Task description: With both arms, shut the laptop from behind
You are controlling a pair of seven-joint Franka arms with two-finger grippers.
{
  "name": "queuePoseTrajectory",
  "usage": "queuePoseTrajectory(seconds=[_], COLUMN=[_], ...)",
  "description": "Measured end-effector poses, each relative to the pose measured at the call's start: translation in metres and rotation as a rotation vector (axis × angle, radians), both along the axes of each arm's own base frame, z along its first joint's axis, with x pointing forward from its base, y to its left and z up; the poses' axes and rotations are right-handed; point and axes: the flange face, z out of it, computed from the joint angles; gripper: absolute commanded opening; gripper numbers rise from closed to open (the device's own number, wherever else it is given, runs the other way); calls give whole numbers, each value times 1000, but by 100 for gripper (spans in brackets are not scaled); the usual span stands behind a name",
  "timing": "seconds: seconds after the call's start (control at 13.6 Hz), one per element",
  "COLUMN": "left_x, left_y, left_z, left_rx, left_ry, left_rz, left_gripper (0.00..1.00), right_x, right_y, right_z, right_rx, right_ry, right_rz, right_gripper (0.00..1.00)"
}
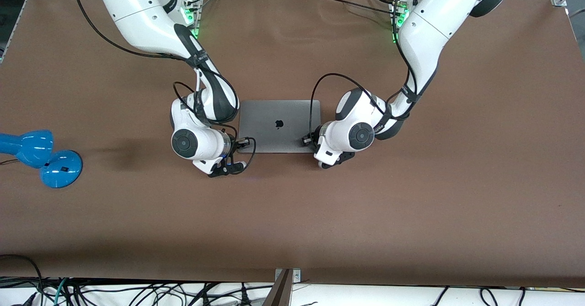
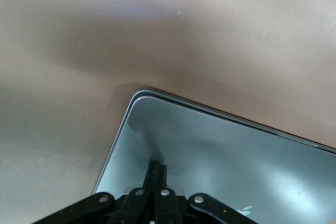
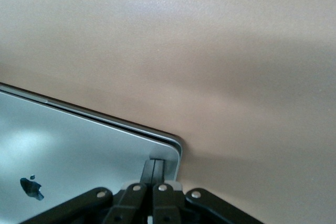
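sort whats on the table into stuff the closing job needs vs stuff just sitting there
Part of the job:
laptop, lid down
left gripper, fingers together on the lid corner toward the left arm's end
right gripper, fingers together on the lid corner toward the right arm's end

Just lying about:
blue lamp, toward the right arm's end of the table

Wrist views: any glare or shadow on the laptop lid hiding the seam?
Left wrist view: the laptop lid carries a soft sheen and mirrors the left gripper, seam readable. Right wrist view: a pale glare patch near the logo, seam still clear by the right gripper. Front view: no glare.
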Motion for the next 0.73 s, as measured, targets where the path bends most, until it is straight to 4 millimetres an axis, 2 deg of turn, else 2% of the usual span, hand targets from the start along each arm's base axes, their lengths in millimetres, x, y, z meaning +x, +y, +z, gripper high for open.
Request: queuePoseTrajectory(seconds=[0.07,0.15,0.22,0.29,0.51,0.73], left_x=[0,0,1,2,14,18], left_y=[0,0,0,1,11,22], left_z=[0,0,0,1,10,35], left_rx=[0,1,1,2,0,53], left_ry=[0,-1,-4,-8,-26,-49], left_rz=[0,0,-1,1,-2,-106], left_gripper=[0,3,62,100,100,100], right_x=[2,6,10,14,22,29], right_y=[0,1,2,4,8,2], right_z=[1,5,9,14,32,75], right_rx=[1,7,12,18,33,37], right_ry=[-9,-33,-57,-73,-106,-129], right_rz=[-7,-20,-33,-40,-45,-54], right_gripper=[84,91,91,91,94,94])
